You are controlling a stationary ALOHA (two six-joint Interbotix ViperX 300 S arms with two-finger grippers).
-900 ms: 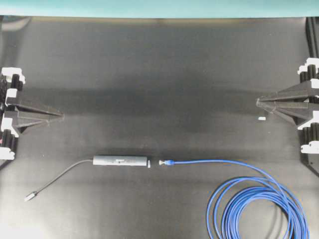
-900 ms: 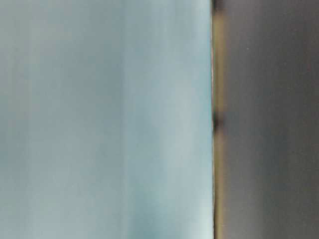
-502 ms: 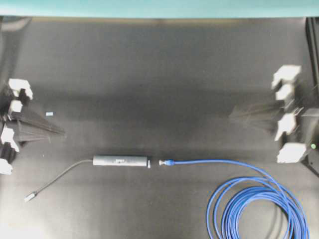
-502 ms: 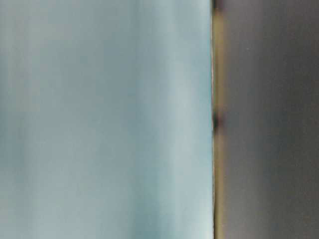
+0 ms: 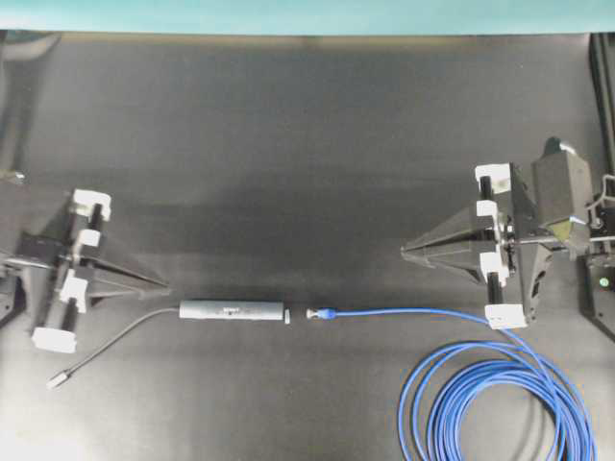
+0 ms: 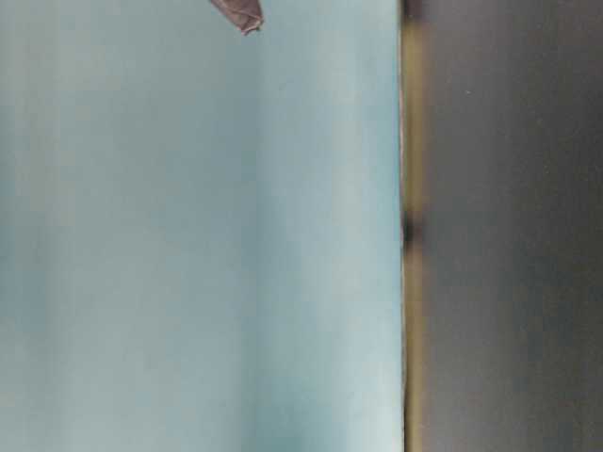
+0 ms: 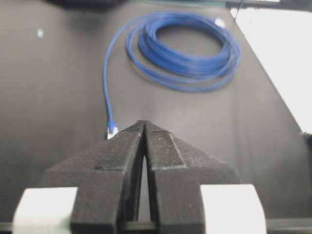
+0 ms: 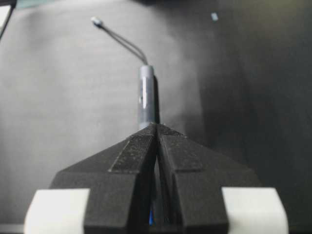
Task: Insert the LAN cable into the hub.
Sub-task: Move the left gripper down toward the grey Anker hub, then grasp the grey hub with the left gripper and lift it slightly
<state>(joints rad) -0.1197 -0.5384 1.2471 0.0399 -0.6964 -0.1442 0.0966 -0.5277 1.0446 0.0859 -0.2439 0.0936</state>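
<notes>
Black, both our left gripper point(image 5: 165, 285) and right gripper point(image 5: 404, 253) sit pressed together, holding nothing; only overhead shows both.

The left gripper point(image 7: 144, 127), fingers point(image 7: 112, 161) pressed together, points toward the LAN cable point(image 7: 183, 46) coiled on the dark surface point(image 7: 53, 87).

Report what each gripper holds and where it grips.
Nothing: left gripper and right gripper are shut on nothing; hub and LAN cable lie untouched.
</notes>
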